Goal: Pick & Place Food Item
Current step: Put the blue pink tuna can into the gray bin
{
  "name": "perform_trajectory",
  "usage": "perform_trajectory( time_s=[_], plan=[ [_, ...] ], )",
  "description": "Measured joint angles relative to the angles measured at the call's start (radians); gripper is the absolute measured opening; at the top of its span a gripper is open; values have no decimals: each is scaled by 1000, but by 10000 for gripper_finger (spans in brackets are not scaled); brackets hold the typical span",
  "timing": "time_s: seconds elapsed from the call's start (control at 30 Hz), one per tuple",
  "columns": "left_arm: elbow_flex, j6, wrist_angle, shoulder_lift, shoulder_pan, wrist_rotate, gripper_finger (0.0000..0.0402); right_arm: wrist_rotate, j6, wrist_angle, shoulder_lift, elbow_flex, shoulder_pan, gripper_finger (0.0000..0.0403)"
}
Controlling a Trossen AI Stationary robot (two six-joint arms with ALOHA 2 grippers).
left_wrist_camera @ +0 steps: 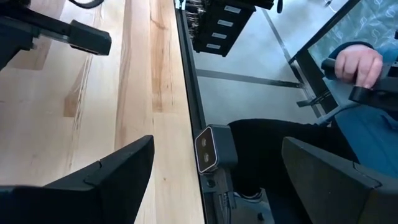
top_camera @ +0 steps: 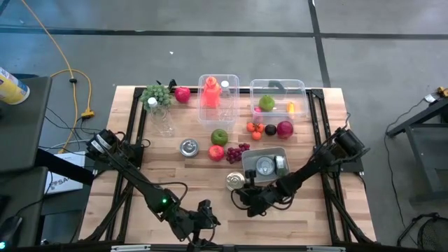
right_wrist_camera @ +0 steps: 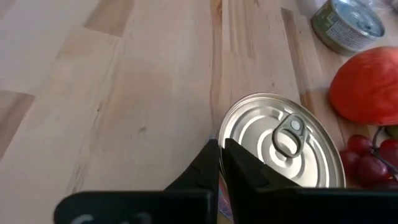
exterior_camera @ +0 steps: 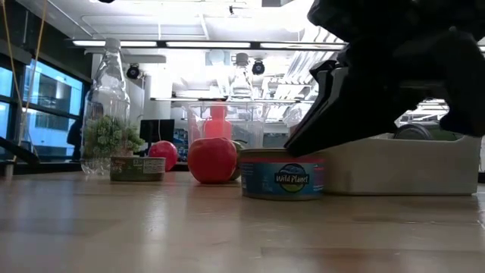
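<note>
Wooden surface (top_camera: 175, 175) holds a tuna can (right_wrist_camera: 283, 146) near its front, beside the tray (top_camera: 276, 155). Right fingers (right_wrist_camera: 219, 163) are clenched empty at its rim; left fingers (left_wrist_camera: 118, 174) released. Rigid, weighty, slick metal: grip across the sidewall.

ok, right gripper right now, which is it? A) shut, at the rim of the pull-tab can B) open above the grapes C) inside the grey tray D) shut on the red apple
A: in the right wrist view the right gripper has its fingers pressed together at the edge of the pull-tab can, not around it.
</note>
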Motion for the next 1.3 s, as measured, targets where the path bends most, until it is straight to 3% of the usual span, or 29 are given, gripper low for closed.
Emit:
perform_trajectory(
  time_s=[0.3, 1.07, 1.3],
  plan=[
    [0, 0, 0, 0, 0, 0, 342, -8, -70, 82, -36, -3, 29, 2],
    [0, 0, 0, 0, 0, 1, 342, 30, -119, 101, -104, -1, 51, 3],
    [0, 0, 0, 0, 0, 1, 342, -108, -78, 126, -104, -1, 77, 5]
  ],
)
